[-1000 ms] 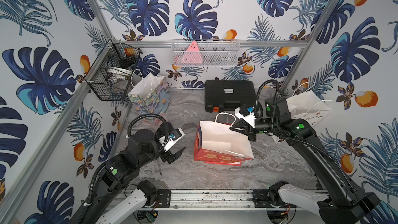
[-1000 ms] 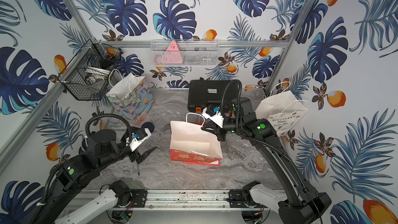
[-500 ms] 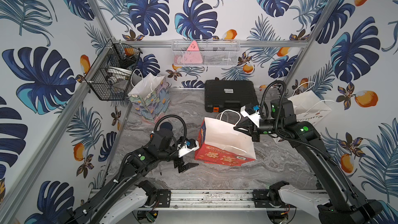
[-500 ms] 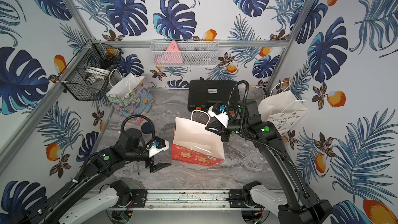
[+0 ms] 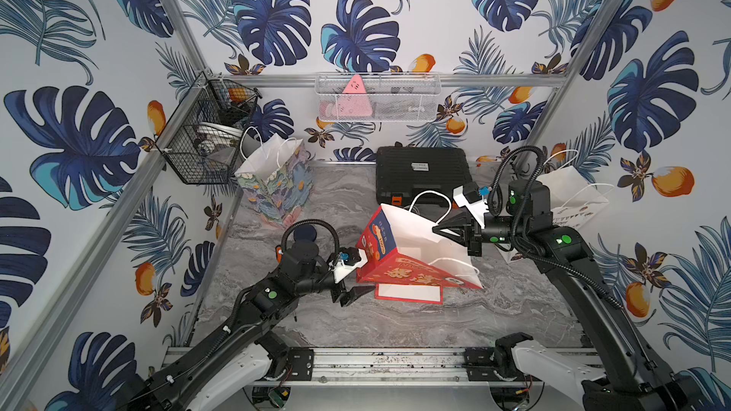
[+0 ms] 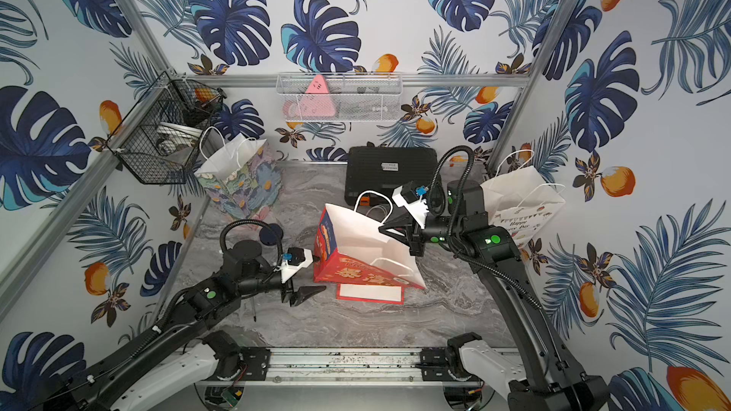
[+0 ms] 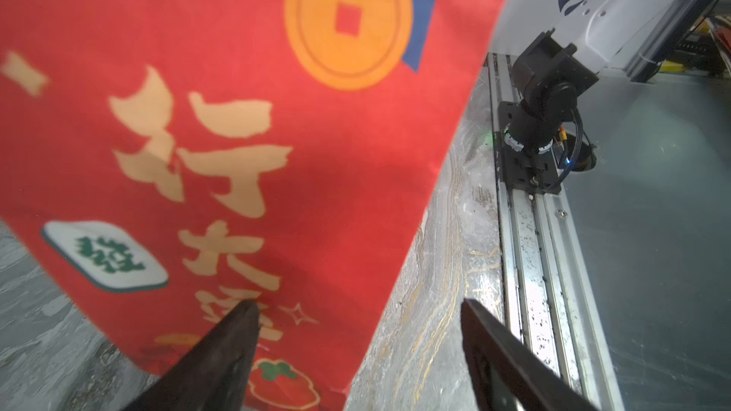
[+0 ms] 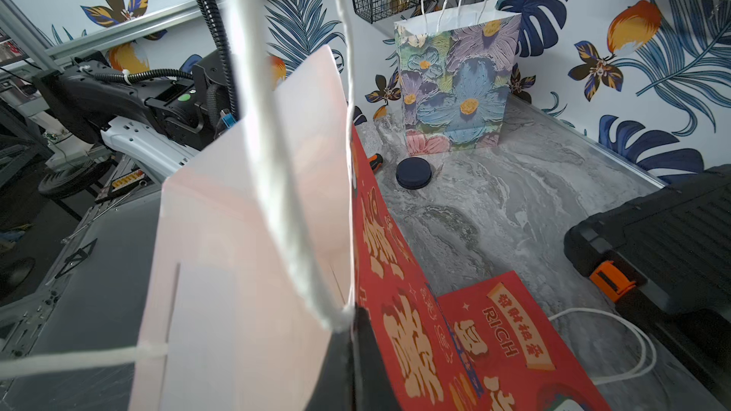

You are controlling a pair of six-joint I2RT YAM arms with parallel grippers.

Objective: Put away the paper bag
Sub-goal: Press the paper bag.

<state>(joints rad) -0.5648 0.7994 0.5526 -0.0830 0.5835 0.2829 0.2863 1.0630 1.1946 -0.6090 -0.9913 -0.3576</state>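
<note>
Red paper bag (image 5: 411,239) leans tilted mid-table (image 5: 395,322), its white rim pinched in the clenched right gripper (image 5: 437,229). The left gripper (image 7: 356,306) gapes at its lower corner; squeezing there could crumple the paper or tug the rim free.

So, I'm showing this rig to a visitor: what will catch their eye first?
The red paper bag, tilted mid-table, its white rim pinched by the right gripper. The left gripper stands open at its bottom corner. Behind, a floral gift bag stands upright by the black wire basket.
</note>
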